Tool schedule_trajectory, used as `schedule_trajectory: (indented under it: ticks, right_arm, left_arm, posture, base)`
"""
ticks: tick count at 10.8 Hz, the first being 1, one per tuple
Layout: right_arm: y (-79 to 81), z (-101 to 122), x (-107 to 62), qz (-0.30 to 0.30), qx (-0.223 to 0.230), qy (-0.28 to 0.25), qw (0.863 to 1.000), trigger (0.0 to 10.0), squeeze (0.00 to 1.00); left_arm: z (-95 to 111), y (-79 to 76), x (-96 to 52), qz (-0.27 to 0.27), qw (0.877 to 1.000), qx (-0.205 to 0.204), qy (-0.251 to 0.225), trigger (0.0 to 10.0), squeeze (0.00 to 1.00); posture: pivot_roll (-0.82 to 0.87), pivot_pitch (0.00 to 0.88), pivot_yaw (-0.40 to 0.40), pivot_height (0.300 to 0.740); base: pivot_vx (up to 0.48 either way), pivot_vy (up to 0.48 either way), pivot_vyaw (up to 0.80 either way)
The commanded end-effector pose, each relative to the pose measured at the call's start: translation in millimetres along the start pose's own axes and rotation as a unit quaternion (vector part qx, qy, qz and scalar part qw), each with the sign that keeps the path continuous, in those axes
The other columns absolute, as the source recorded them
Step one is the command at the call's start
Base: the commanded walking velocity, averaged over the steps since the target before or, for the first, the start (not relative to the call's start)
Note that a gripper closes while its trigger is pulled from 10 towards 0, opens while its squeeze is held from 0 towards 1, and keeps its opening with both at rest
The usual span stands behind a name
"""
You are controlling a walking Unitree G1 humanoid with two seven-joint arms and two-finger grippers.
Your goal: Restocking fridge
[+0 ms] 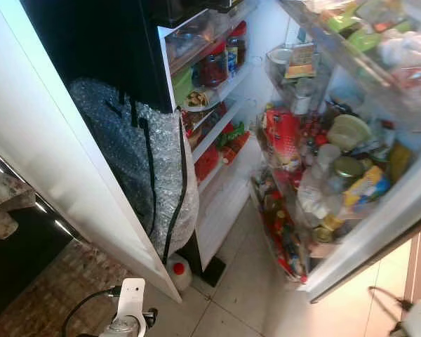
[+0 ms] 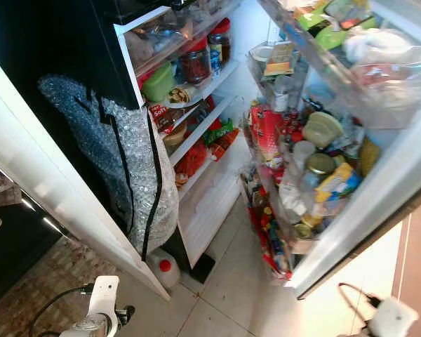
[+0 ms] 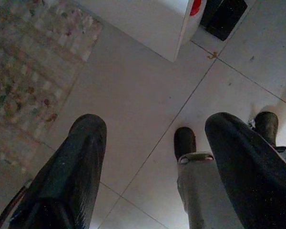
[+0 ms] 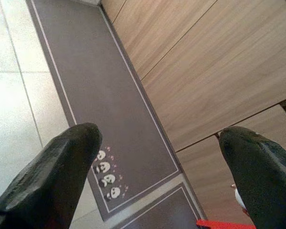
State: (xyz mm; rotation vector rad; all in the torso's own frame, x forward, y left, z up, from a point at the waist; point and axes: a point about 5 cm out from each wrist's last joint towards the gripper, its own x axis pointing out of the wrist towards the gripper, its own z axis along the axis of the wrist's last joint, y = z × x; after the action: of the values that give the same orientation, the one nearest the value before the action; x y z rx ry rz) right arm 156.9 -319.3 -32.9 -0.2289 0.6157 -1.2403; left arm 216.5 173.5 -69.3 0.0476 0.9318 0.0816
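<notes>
From the head, the fridge [image 1: 228, 175] stands open, its white shelves holding jars, a green tub and red packets. Its door [image 1: 379, 225] swings out on the right, the racks crowded with bottles, jars and tins. A sheet of bubble wrap [image 1: 126, 154] hangs against the fridge's dark side, and a small white jug with a red cap [image 1: 179, 270] sits on the tiled floor at its foot. The top of the left arm [image 1: 130, 309] shows at the bottom edge.

At the left wrist, the left gripper [image 3: 157, 157] hangs above pale floor tiles, its fingers [image 3: 71, 176] spread wide apart, grasping nothing.

At the right wrist, the right gripper [image 4: 159, 162] hangs over a grey mat [image 4: 100, 100] printed with small pandas, beside wooden panels [image 4: 214, 62]; its fingers [image 4: 62, 167] are likewise parted and empty.
</notes>
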Motion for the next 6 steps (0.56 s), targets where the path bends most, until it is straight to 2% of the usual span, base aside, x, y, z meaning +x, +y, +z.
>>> schedule_trajectory:
  ticks: [1, 6]
  right_arm:
    - [0.3, 4, 0.5, -0.005, 0.012, -0.008, 1.000, 10.0, 0.00]
    - [18.6, 22, -6.4, 0.021, 0.059, -0.018, 0.998, 10.0, 0.00]
  left_arm:
    - [-7, 2.8, -0.6, 0.006, 1.000, 0.015, 0.013, 10.0, 0.00]
    - [-7, 2.7, -0.6, 0.005, 1.000, 0.025, 0.015, 10.0, 0.00]
  posture:
    - [0.08, 0.065, 0.060, 0.740]
    - [0.08, 0.052, 0.059, 0.740]
  base:
    - [0.000, 0.000, 0.00]
    - [0.000, 0.000, 0.00]
